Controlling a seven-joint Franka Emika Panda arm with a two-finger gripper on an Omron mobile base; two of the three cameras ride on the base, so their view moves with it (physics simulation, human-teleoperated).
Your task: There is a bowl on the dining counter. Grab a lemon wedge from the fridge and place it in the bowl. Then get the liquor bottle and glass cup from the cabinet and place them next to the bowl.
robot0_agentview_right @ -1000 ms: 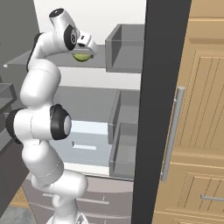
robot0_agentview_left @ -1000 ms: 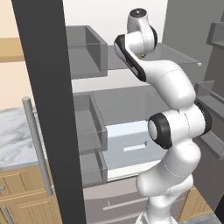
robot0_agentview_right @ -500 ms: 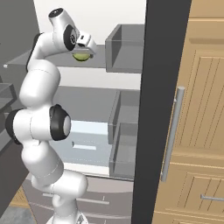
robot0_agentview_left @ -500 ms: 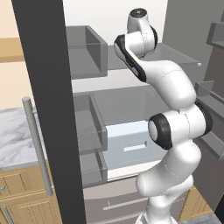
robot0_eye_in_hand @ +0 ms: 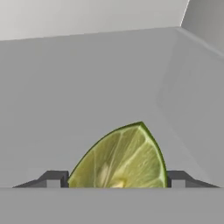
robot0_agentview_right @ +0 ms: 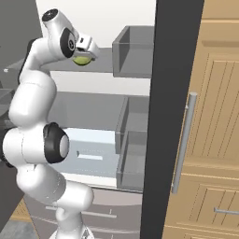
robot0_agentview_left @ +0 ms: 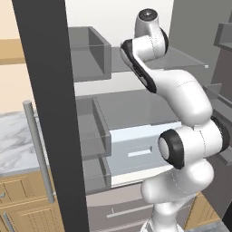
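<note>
The fridge (robot0_agentview_left: 50, 113) stands open, with my arm reaching in over its upper glass shelf (robot0_agentview_right: 100, 65). A yellow-green lemon wedge (robot0_eye_in_hand: 120, 157) fills the gap between my two dark fingertips, touching both, cut face toward the camera. My gripper (robot0_eye_in_hand: 114, 181) is shut on it. From the right base view the lemon wedge (robot0_agentview_right: 82, 60) hangs just under the gripper (robot0_agentview_right: 84, 55), slightly above the shelf. The bowl, liquor bottle, glass cup and wall cabinet are out of view.
The dark edges of the fridge doors (robot0_agentview_right: 172, 93) flank the opening, carrying grey door bins (robot0_agentview_left: 88, 52) (robot0_agentview_right: 135, 51). A lower shelf (robot0_agentview_right: 88, 109) and white drawer (robot0_agentview_left: 136, 147) sit below. A marble counter (robot0_agentview_left: 13, 145) lies left, tall wooden cabinet doors (robot0_agentview_right: 219, 116) right.
The hand, with the lemon wedge in it, has shifted a little away from the right door bin; otherwise the scene is the same.
</note>
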